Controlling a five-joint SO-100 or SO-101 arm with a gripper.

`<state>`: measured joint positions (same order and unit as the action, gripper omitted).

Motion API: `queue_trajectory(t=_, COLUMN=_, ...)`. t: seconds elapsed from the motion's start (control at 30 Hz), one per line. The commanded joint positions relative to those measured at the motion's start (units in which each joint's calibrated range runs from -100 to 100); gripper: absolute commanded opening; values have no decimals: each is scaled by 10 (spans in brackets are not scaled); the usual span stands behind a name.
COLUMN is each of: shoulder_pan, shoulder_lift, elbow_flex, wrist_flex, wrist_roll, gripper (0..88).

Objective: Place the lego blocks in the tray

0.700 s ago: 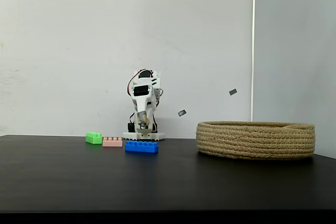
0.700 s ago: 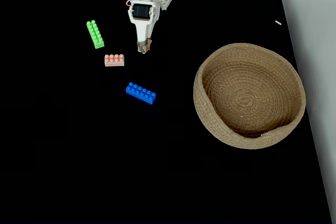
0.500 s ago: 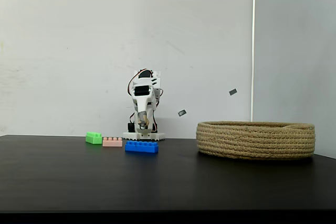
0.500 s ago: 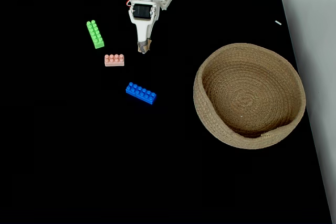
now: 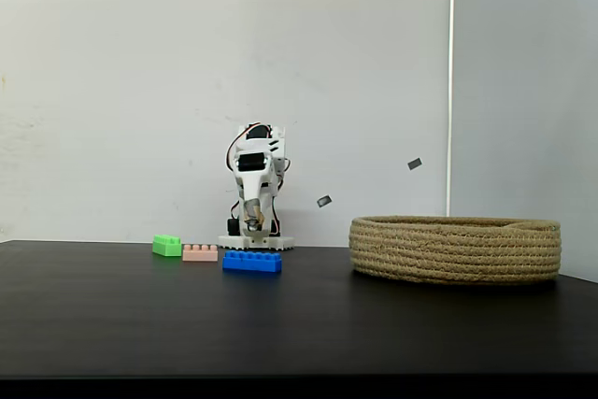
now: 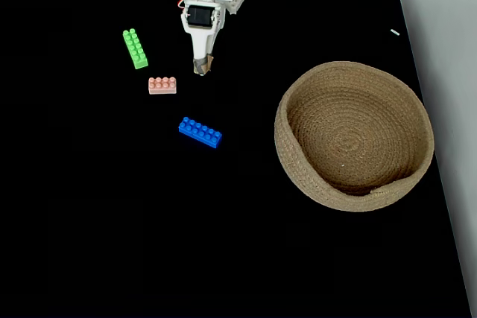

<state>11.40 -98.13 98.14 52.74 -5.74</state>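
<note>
- Claw (image 6: 201,71) of the one white arm (image 6: 207,1) points down at the black counter (image 6: 112,221) near its far edge; its tips look drawn together to a narrow point and it holds nothing. In the side-on fixed view the claw (image 5: 250,227) hangs low, just above the counter (image 5: 299,324).
- Bricks: three, all lying flat on the counter, none in the tray.
- Pink brick (image 6: 162,85) lies nearest the claw, just to its left in the top-down fixed view, apart from it.
- Green brick (image 6: 135,48) lies further left, slanted, beside the arm.
- Blue brick (image 6: 200,132), the longest, lies in front of the claw, well apart from it and slanted.
- Seen from the side, green brick (image 5: 167,246), pink brick (image 5: 200,252) and blue brick (image 5: 251,262) sit in a row, left to right.
- Tray (image 6: 298,176): one round coiled-rope basket, far right of the bricks, with nothing inside; from the side its low wall (image 5: 455,251) stands on the counter.
</note>
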Motion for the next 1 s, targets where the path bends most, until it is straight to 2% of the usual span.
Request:
queue_trajectory(t=0.0, shoulder_pan=6, shoulder_lift=-6, elbow_flex=-2, wrist_flex=4, wrist_roll=-3, gripper=2)
queue_trajectory(t=0.5, shoulder_pan=-8, shoulder_lift=-6, elbow_flex=-1, wrist_flex=-4, wrist_roll=5, gripper=3)
queue_trajectory(t=0.67, shoulder_pan=-37, shoulder_lift=17, elbow_flex=-12, wrist_flex=-11, wrist_roll=11, gripper=4)
queue_trajectory(t=0.8, shoulder_pan=-34, shoulder_lift=107, elbow_flex=-67, wrist_flex=-41, wrist_roll=-10, gripper=92)
queue_trajectory(t=0.97, shoulder_pan=-30, shoulder_lift=277, elbow_flex=-184, wrist_flex=-45, wrist_roll=-32, gripper=147)
